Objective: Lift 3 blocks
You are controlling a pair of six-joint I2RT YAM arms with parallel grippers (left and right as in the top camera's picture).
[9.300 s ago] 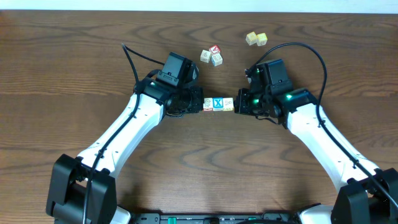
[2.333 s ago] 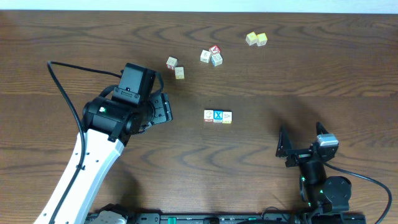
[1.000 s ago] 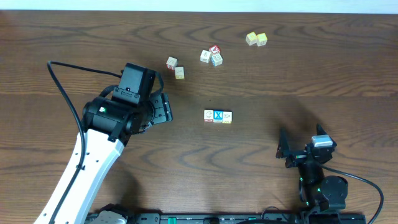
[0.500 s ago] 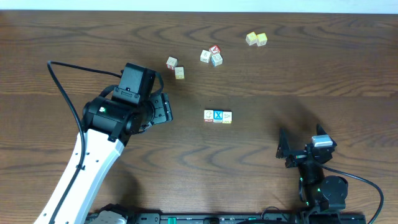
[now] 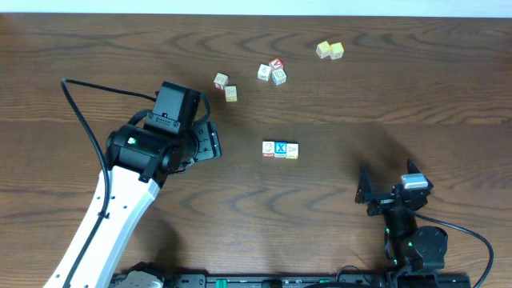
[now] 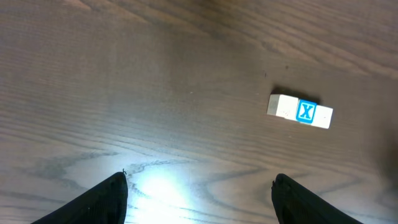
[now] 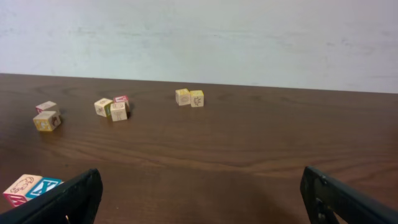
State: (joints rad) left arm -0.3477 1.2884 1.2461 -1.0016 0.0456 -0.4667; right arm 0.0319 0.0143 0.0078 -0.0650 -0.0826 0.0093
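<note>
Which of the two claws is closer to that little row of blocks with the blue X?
Left. The left gripper sits level with the row of blocks, a short way off one end. The right gripper is farther off, down near its own base.

Only one sign can be read: a white letter X on the blue block (image 5: 280,149), in the middle of its row of three. The marks on the two cream blocks (image 5: 268,149) beside it and on the other cubes (image 5: 272,71) are too small to read.
</note>
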